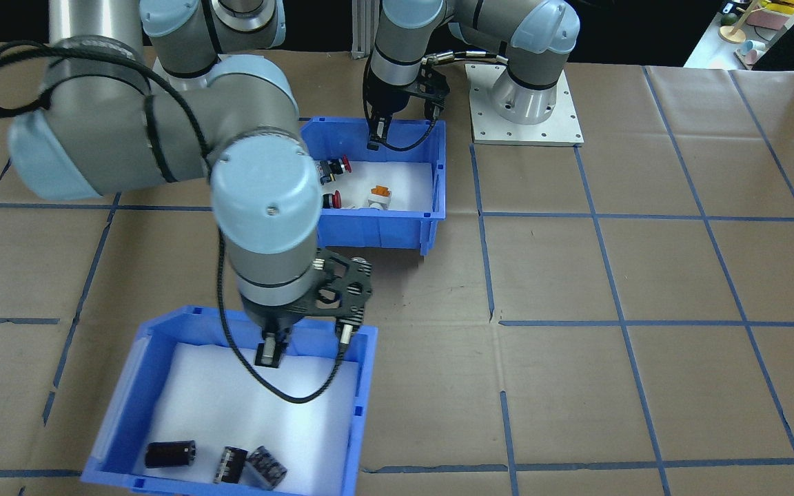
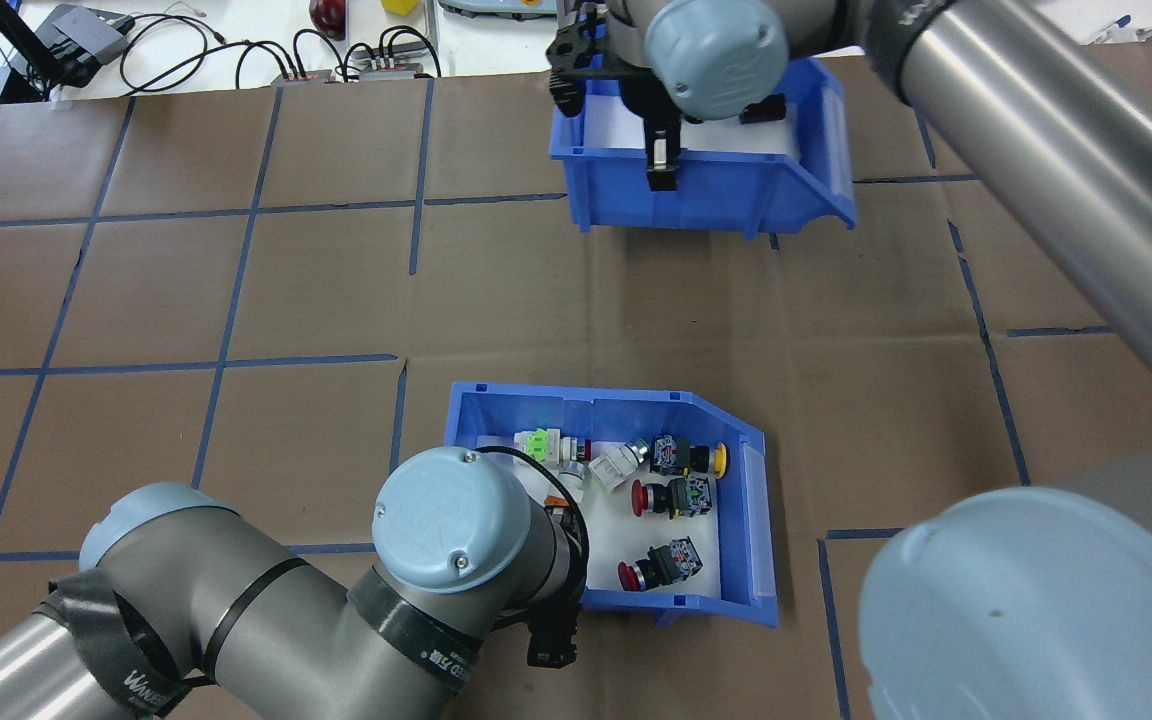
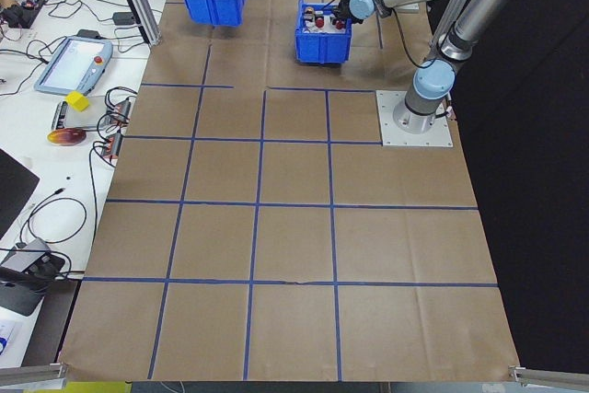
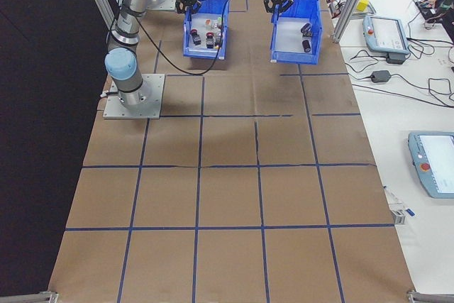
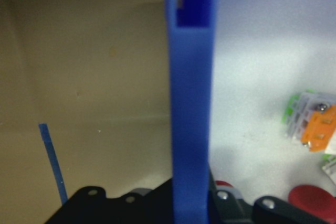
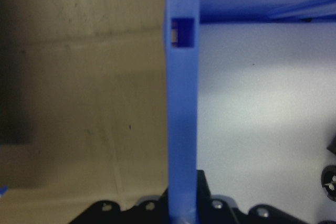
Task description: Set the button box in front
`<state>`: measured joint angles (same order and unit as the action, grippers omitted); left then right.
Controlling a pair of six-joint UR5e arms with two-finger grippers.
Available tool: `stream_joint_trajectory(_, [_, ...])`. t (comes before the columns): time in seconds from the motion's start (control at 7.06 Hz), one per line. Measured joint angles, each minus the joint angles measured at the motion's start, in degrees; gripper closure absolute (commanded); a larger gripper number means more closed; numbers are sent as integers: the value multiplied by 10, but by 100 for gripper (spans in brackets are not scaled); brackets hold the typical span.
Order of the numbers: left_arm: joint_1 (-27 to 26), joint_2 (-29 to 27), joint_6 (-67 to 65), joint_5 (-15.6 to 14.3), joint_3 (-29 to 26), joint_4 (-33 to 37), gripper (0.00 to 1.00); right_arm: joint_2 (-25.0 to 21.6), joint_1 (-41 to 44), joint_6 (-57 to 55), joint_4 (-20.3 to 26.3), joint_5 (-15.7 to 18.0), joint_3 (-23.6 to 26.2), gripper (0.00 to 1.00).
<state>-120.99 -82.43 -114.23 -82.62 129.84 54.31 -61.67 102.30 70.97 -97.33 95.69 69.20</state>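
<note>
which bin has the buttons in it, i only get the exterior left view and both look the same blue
Observer: the button bin is the one nearer the robot's base. The overhead view shows red, yellow and green capped switches on its white liner.
Operator: where's the left gripper on it
Observer: the left gripper sits at the wall on the robot's side. Its wrist camera shows the blue wall running between the fingers.
Operator: and the other bin
Observer: the far bin holds dark cylinders, and the right gripper straddles its wall likewise.
</note>
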Motion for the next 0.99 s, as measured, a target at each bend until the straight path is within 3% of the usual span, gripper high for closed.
stream_joint_trajectory(0.28, [49,-1,35,-23,-12,-1,100,-64,-81,95,0,1,62,95])
stream_joint_trajectory(0.57, [119,-40,84,-23,-70,-5,100,-120,-152,192,-4,1,123,95])
stream_joint_trajectory(0.85, [137,-142,100,-20,-177,-8,100,-180,-212,262,-13,-3,203,95])
stream_joint_trajectory(0.99, [138,-198,99,-5,-233,-17,100,-212,-231,283,-29,-3,248,95])
